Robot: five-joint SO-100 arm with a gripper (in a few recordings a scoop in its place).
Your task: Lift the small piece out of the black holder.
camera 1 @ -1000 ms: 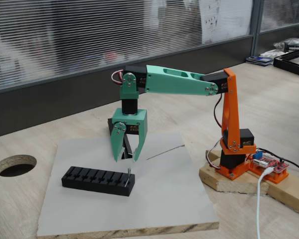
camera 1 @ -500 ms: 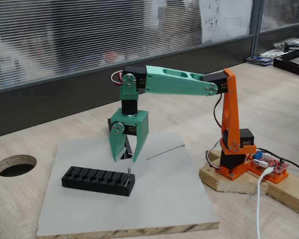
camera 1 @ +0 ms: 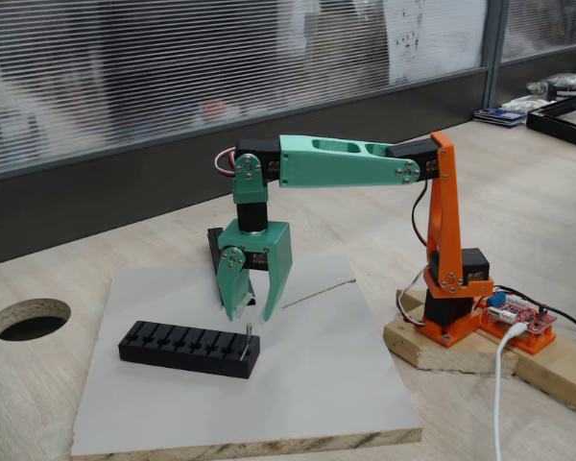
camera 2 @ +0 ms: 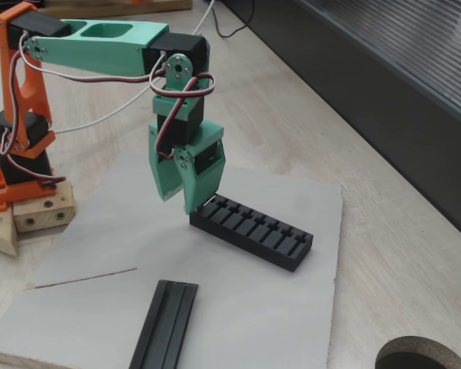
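One small piece [camera 1: 249, 340] stands upright in the end slot of the black holder [camera 1: 188, 349] near the board's [camera 1: 317, 403] middle, while the green gripper [camera 1: 252, 316] hangs just above it, fingers apart

base: orange column [camera 1: 445, 240], black servos
links: mint-green, slotted forearm [camera 1: 338, 159]
cables: red/white/black wrist loop [camera 2: 180, 83]
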